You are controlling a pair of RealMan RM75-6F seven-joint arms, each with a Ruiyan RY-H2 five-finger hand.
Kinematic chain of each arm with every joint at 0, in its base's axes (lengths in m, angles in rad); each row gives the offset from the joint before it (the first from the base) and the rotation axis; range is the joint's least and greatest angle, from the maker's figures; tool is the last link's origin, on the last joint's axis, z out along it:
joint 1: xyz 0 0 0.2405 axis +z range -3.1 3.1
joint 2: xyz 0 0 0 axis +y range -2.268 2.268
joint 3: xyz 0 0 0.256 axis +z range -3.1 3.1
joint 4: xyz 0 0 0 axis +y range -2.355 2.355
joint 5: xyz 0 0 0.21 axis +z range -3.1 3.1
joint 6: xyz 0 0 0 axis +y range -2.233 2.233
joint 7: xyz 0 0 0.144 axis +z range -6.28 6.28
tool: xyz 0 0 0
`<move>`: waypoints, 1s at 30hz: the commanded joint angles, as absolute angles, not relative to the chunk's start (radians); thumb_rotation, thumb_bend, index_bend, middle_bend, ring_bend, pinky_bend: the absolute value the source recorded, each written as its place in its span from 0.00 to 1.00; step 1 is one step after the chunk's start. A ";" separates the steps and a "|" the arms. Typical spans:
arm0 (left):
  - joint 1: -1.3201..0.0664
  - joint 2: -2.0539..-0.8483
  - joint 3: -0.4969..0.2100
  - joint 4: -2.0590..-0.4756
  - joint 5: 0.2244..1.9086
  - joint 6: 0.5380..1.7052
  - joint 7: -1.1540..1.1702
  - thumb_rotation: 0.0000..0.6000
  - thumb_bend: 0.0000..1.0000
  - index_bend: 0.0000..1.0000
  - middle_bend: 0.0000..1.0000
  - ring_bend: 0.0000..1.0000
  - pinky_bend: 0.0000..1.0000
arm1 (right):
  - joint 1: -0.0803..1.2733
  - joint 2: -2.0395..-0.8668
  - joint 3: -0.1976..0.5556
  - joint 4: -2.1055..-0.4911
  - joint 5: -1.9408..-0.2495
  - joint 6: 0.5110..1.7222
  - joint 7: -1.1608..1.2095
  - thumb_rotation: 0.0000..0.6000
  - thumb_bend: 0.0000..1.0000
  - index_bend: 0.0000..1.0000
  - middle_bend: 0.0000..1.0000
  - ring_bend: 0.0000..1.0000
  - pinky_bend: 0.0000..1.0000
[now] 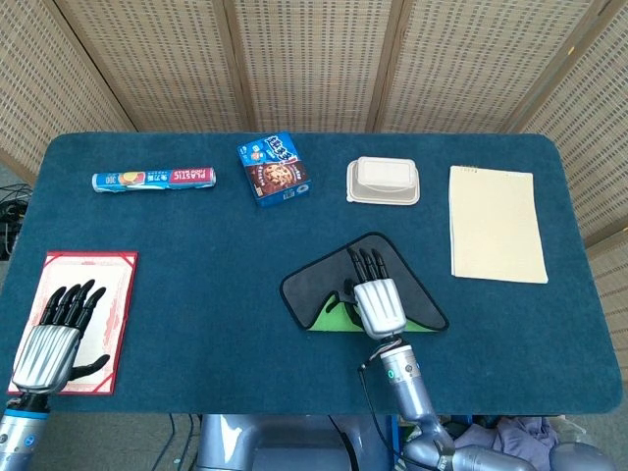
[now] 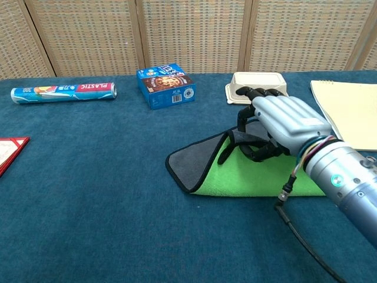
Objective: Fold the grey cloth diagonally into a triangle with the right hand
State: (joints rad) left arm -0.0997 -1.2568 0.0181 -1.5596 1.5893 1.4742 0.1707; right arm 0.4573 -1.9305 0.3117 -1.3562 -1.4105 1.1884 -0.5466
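Right hand (image 2: 281,121): silver ribbed back, black fingers (image 2: 253,92), coloured wrist wires (cyan light); left hand (image 1: 47,343) alike.

A blue-covered desk (image 1: 196,255) carries a plastic-wrap roll (image 1: 154,181) at far left, a blue cookie box (image 1: 273,168), a lidded cream container (image 1: 383,182), a pale notepad (image 1: 496,223) at right, a red-bordered folder (image 1: 103,304) at near left, and the grey cloth (image 1: 319,285), partly turned green side up.

The grey cloth (image 2: 194,163) looks soft and matt, with a bright green underside. The right robot hand (image 2: 277,122) has a smooth silver metallic shell and black fingers (image 2: 250,93). The surface (image 2: 88,194) is covered with matt blue fabric. The plastic wrap roll (image 2: 63,91) is glossy.
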 commanded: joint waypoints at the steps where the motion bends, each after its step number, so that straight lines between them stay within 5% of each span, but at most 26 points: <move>1: -0.099 -1.257 0.018 -1.560 1.590 1.476 0.172 1.00 0.13 0.00 0.00 0.00 0.00 | 0.485 -1.933 0.333 -1.334 -1.394 1.181 -0.543 1.00 0.47 0.57 0.07 0.00 0.00; 30: -0.097 -1.254 0.018 -1.567 1.585 1.481 0.185 1.00 0.13 0.00 0.00 0.00 0.00 | 0.691 -1.946 0.430 -1.156 -1.213 1.115 -0.571 1.00 0.47 0.57 0.07 0.00 0.00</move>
State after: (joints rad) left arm -0.0971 -1.2545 0.0180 -1.5668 1.5857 1.4812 0.1838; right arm 0.6839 -1.9426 0.4260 -1.1633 -1.2190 1.1191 -0.5683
